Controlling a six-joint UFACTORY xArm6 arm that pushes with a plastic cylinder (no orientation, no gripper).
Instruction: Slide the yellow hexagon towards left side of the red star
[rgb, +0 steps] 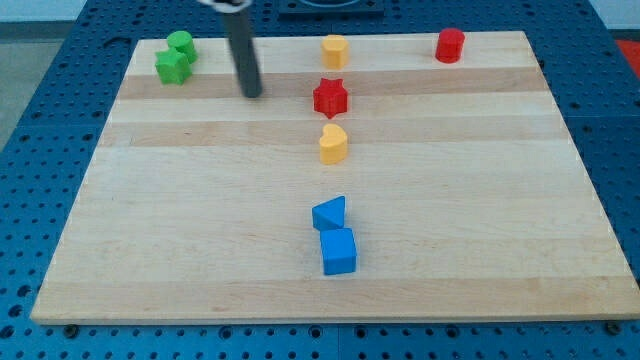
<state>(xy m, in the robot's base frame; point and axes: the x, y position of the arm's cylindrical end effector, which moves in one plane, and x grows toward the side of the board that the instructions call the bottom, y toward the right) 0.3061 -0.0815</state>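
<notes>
The yellow hexagon (334, 50) stands near the board's top edge, just above the red star (330, 97). My tip (252, 94) rests on the board to the view's left of the red star, and lower left of the yellow hexagon, touching neither. A yellow heart-shaped block (333, 144) sits right below the red star.
Two green blocks (175, 58) touch each other at the top left. A red cylinder-like block (450, 45) stands at the top right. A blue triangle (329, 213) and a blue cube (338, 251) sit together below the middle. The wooden board (500, 200) lies on a blue perforated table.
</notes>
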